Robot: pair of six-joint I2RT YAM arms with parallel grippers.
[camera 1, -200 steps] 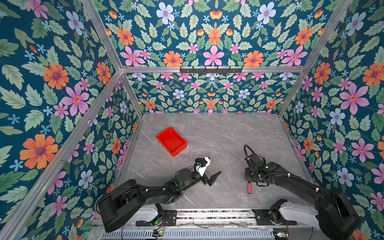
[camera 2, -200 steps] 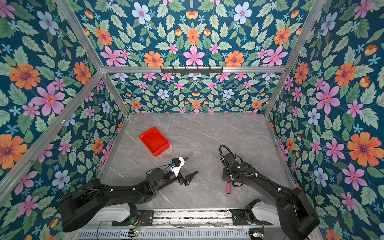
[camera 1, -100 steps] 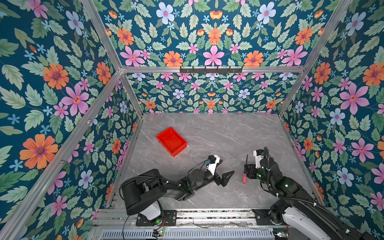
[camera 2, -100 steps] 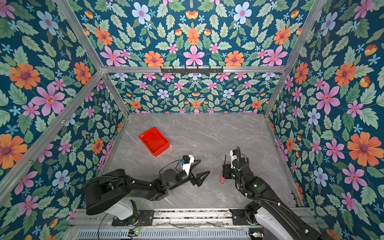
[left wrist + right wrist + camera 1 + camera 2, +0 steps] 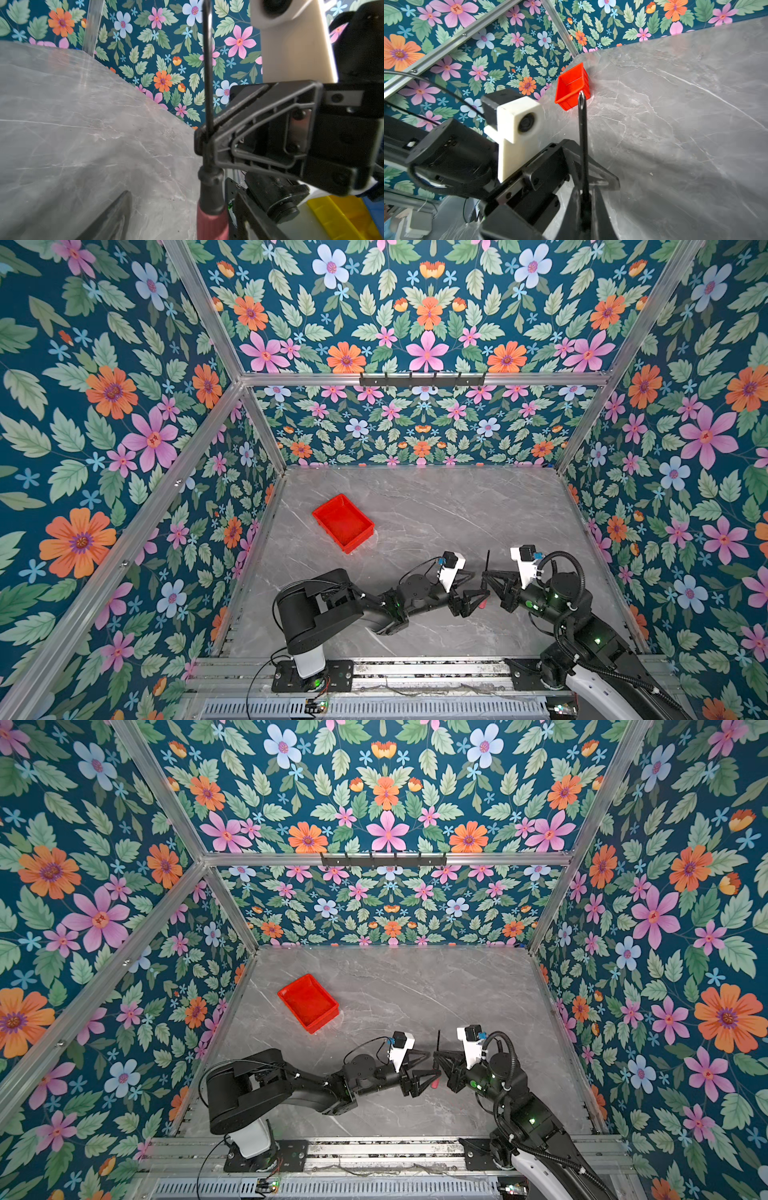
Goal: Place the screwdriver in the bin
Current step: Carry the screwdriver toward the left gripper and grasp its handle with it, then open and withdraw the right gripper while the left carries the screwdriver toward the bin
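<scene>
The right gripper (image 5: 487, 575) is clamped on the black shaft of the screwdriver (image 5: 210, 182). It holds the tool roughly upright, tip up and red handle down, above the table (image 5: 436, 510) near the middle of its front edge. The left gripper (image 5: 478, 600) has its jaws parted around that handle, with one finger (image 5: 113, 216) clear of it. This looks like a handover. The left should close squarely and firmly on the handle before the right lets go, or the tool may tip. The empty red bin (image 5: 341, 521) sits well apart, toward the table's left edge.
</scene>
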